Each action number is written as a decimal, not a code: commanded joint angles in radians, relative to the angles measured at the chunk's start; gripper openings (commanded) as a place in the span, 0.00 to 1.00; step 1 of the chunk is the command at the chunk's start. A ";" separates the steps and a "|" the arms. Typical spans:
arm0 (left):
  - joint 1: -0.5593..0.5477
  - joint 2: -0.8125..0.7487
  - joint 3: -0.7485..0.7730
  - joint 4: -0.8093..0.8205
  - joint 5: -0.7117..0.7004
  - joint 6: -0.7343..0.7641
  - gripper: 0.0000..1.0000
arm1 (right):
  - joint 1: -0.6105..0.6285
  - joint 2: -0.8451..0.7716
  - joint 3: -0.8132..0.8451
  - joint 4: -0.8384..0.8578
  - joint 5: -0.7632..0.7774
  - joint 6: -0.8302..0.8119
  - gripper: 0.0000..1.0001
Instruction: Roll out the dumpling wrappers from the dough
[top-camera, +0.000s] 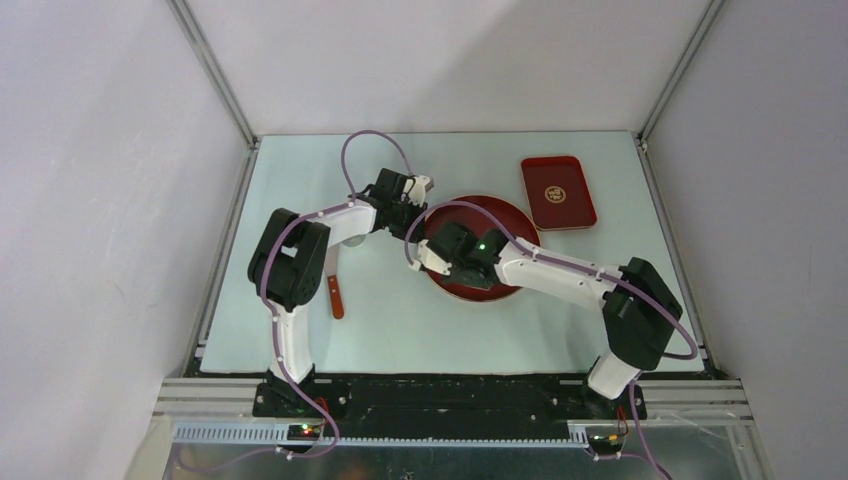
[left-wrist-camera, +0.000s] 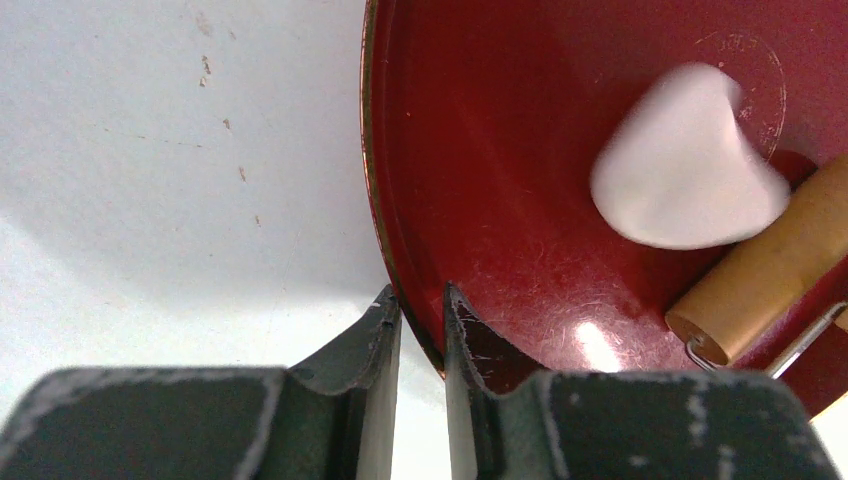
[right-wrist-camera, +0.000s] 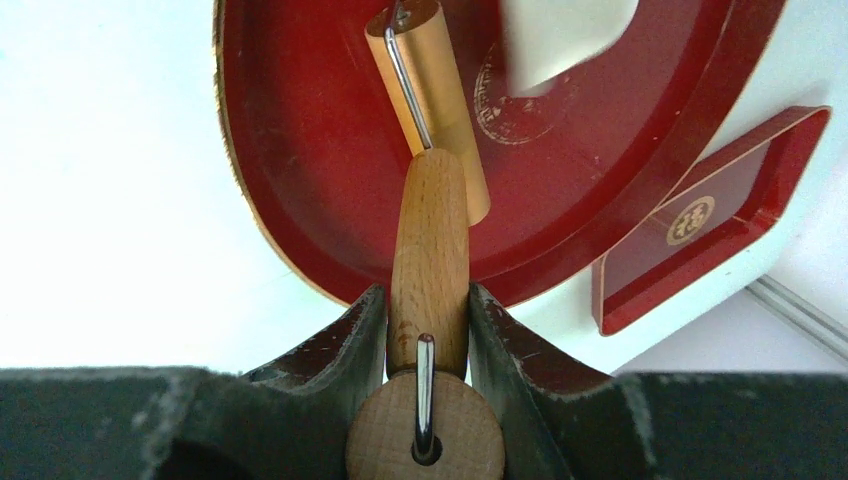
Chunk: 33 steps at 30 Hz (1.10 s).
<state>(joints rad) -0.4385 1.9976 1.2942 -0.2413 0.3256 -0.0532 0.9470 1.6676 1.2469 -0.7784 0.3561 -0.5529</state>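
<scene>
The dough (left-wrist-camera: 685, 160) is one soft white lump lying in the round red plate (left-wrist-camera: 470, 200); it shows as a blurred white patch (right-wrist-camera: 565, 35) in the right wrist view. My left gripper (left-wrist-camera: 420, 298) straddles the plate's left rim and is shut on it. My right gripper (right-wrist-camera: 428, 295) is shut on the wooden handle (right-wrist-camera: 430, 240) of a small roller. The roller's barrel (right-wrist-camera: 435, 90) rests on the plate against the dough's edge. No dumpling wrappers are in view. From above, both grippers (top-camera: 418, 200) (top-camera: 445, 255) hang over the plate (top-camera: 500, 212) and hide the dough.
A rectangular red tray (top-camera: 558, 192) sits at the back right, close to the plate. A brown-handled tool (top-camera: 337, 295) lies on the table beside the left arm. Grey walls close in the table on three sides.
</scene>
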 joint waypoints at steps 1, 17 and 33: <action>0.009 0.015 0.007 0.002 -0.012 0.009 0.24 | -0.033 -0.065 0.020 -0.075 -0.099 -0.005 0.00; 0.009 0.018 0.009 0.002 -0.014 0.012 0.24 | -0.123 -0.208 0.055 0.293 -0.102 -0.222 0.00; 0.009 0.015 0.006 0.001 -0.009 0.013 0.24 | -0.193 -0.131 -0.242 0.489 -0.364 -0.725 0.00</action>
<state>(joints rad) -0.4385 1.9976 1.2942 -0.2413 0.3260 -0.0532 0.7670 1.5360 1.0901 -0.3820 0.0078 -1.1107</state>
